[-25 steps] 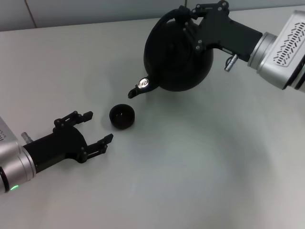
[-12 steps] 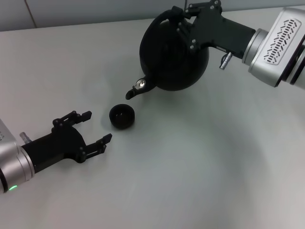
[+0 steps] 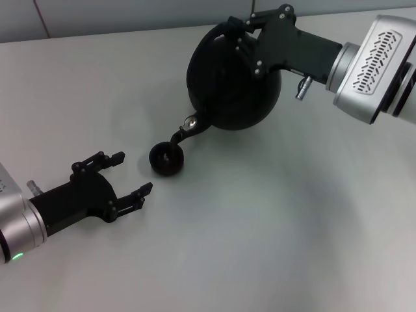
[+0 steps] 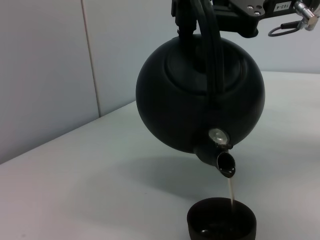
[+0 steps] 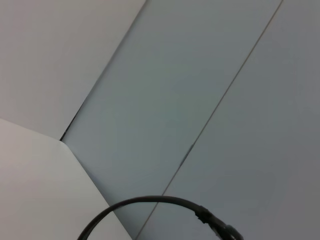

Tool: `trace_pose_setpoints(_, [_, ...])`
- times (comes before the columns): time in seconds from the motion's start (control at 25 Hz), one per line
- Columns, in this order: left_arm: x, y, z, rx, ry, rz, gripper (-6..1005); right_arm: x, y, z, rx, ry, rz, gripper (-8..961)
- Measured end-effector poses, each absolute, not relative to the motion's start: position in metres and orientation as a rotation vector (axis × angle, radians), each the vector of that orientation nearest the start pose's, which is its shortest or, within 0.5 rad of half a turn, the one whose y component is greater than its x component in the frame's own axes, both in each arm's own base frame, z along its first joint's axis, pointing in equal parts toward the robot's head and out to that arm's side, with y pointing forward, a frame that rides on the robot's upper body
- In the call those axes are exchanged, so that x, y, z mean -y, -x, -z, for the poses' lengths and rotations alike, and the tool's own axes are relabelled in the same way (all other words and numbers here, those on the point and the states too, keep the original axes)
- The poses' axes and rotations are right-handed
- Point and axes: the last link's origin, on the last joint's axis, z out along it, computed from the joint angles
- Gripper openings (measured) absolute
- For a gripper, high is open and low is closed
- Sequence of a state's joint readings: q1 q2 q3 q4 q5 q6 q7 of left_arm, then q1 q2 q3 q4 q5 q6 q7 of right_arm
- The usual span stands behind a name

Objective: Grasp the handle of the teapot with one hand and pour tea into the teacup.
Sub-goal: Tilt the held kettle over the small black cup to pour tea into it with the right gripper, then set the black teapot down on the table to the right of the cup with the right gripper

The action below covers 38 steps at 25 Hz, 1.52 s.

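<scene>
The teapot (image 3: 233, 83) hangs tipped above the counter (image 3: 273, 221), its spout directly over the teacup (image 3: 166, 159), a thin stream falling into the cup. The right tool (image 3: 250, 32) is pinched on the handle (image 4: 206, 45) at the pot's top. The left tool (image 3: 123, 179) rests spread on the counter just beside the teacup, idle

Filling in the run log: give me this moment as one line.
phase: pouring | right end effector: shut on handle, teapot tilted, tea streaming into teacup | left end effector: open, idle beside teacup
</scene>
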State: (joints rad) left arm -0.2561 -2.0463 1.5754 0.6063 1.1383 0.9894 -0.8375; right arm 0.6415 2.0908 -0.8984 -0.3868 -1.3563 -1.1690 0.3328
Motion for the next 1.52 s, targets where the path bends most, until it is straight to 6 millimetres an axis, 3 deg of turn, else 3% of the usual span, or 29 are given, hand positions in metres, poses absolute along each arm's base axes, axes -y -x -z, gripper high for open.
trace_pose_setpoints(1.0, [-0.291, 0.297, 0.071, 0.333, 2.536, 0.490, 793, -0.395, -0.225, 0.025, 0.268, 2.230, -0.556, 92])
trace_pose_setpoints(1.28, [-0.291, 0.298, 0.071, 0.330, 2.534, 0.489, 793, -0.394, -0.227, 0.022, 0.105, 2.251, -0.633, 92])
trace_pose_setpoints(1.52, [-0.291, 0.298, 0.071, 0.329, 2.534, 0.489, 792, -0.393, -0.244, 0.004, -0.156, 2.157, -0.740, 92])
